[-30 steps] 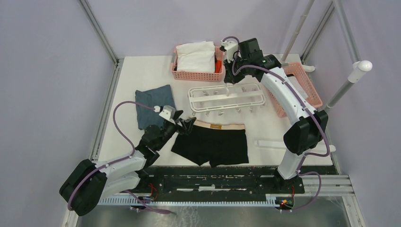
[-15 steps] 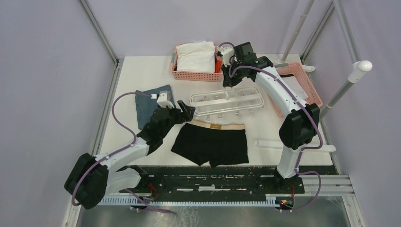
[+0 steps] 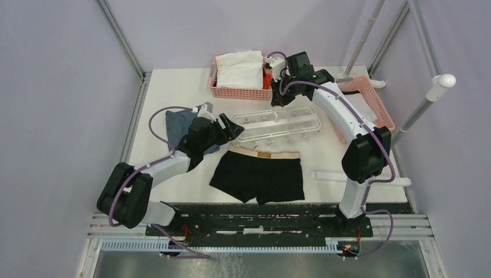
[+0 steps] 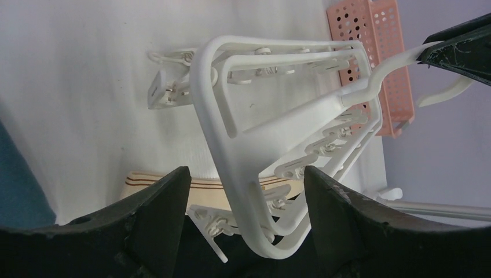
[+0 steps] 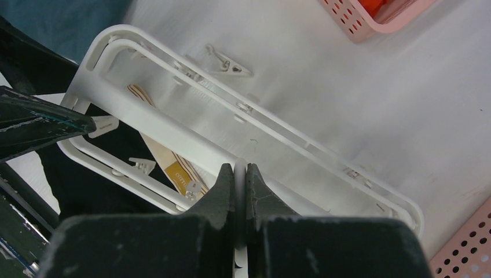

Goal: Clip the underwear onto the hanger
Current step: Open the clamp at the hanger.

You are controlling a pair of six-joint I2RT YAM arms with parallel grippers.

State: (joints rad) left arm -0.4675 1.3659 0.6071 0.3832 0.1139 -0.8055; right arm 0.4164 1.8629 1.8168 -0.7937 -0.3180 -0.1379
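Left claw (image 4: 246,179) is spread wide, one finger on either side of the hanger (image 4: 214,116)'s left end rail, with a gap showing on each side. Right claw (image 5: 240,171) is pressed together on the stem of the hook (image 4: 356,92), above the hanger's middle bar. On the near side of the hanger the underwear (image 3: 260,176) lies flat on the table (image 3: 173,87), its tan waistband (image 3: 263,154) showing through the frame from my right wrist. Left of the hanger is a folded blue cloth (image 3: 176,124). Beyond its far rail, past a strip of white table, sits a pink basket (image 3: 240,91). Off its right end is a second pink basket (image 3: 382,110).
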